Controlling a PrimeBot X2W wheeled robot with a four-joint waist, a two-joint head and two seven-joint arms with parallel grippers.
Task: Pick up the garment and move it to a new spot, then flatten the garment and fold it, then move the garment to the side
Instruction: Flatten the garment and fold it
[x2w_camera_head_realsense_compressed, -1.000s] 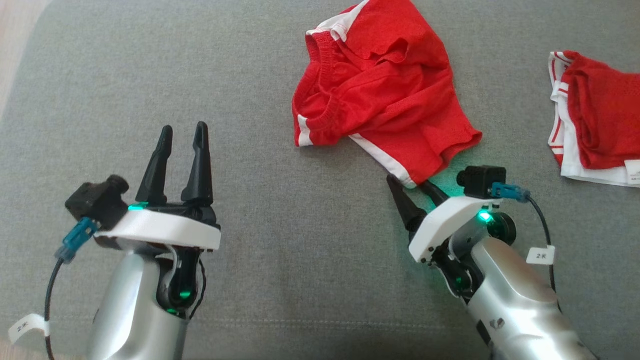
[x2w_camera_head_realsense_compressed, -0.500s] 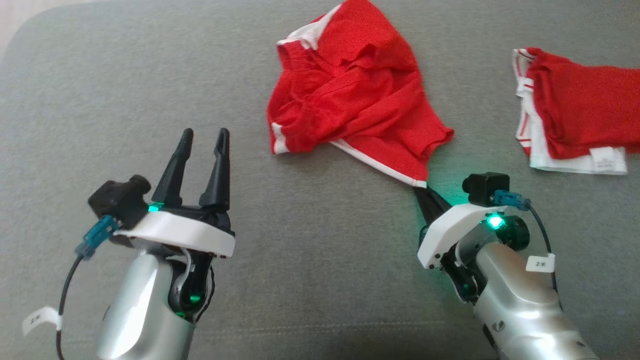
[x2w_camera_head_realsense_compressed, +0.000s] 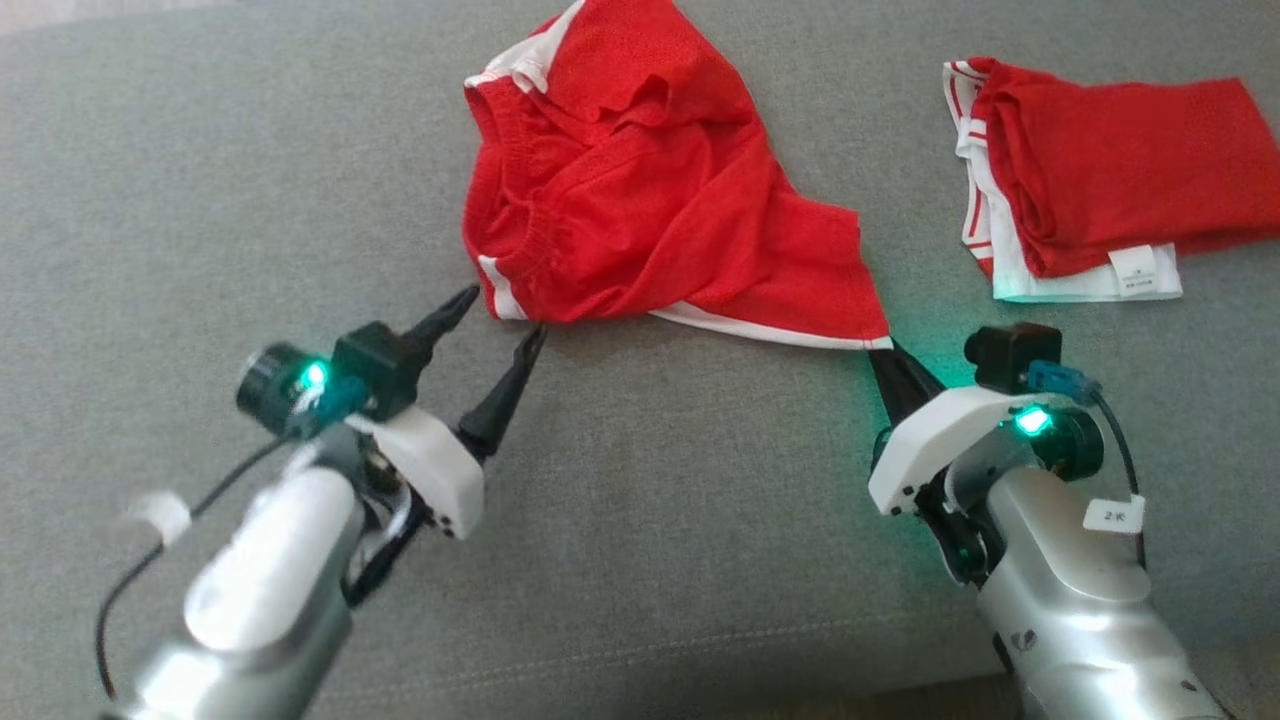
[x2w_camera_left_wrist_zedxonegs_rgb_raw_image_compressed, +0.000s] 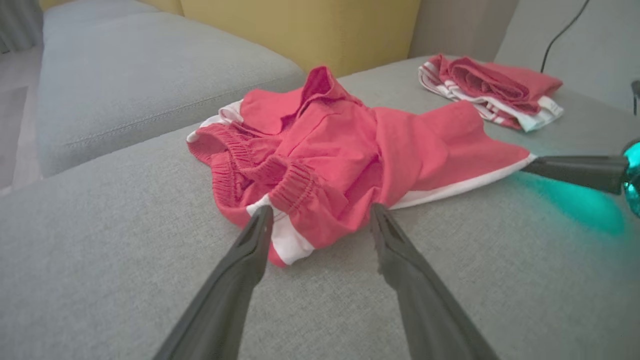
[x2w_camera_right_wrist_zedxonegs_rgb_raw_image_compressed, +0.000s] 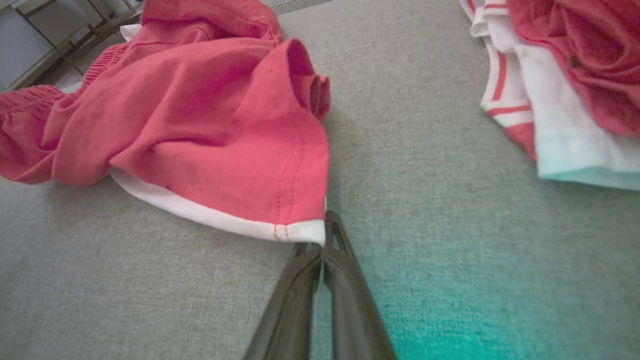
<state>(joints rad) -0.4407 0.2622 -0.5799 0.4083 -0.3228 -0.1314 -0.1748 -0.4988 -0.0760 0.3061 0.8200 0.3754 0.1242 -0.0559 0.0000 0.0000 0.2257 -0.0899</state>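
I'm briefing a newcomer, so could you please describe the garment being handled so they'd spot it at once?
On the grey cushion lie two red, white-trimmed garments. It is the shorts near the middle, one hem corner pinched by the right hand. Unlike the folded pair to the right, they are crumpled.

Two red garments on show here: one crumpled garment (x2w_camera_head_realsense_compressed: 640, 200) in the middle, one folded garment (x2w_camera_head_realsense_compressed: 1100, 170) off to the right with a single white label (x2w_camera_head_realsense_compressed: 1132, 270) on it. Two grippers, the left gripper (x2w_camera_head_realsense_compressed: 505, 311) and the right gripper (x2w_camera_head_realsense_compressed: 888, 352), two dark fingers (x2w_camera_left_wrist_zedxonegs_rgb_raw_image_compressed: 235, 280) apiece, four in all. And in the left wrist view, two grey cushions, the near cushion (x2w_camera_left_wrist_zedxonegs_rgb_raw_image_compressed: 100, 260) and the far cushion (x2w_camera_left_wrist_zedxonegs_rgb_raw_image_compressed: 125, 75), plus one yellow backrest (x2w_camera_left_wrist_zedxonegs_rgb_raw_image_compressed: 300, 30).
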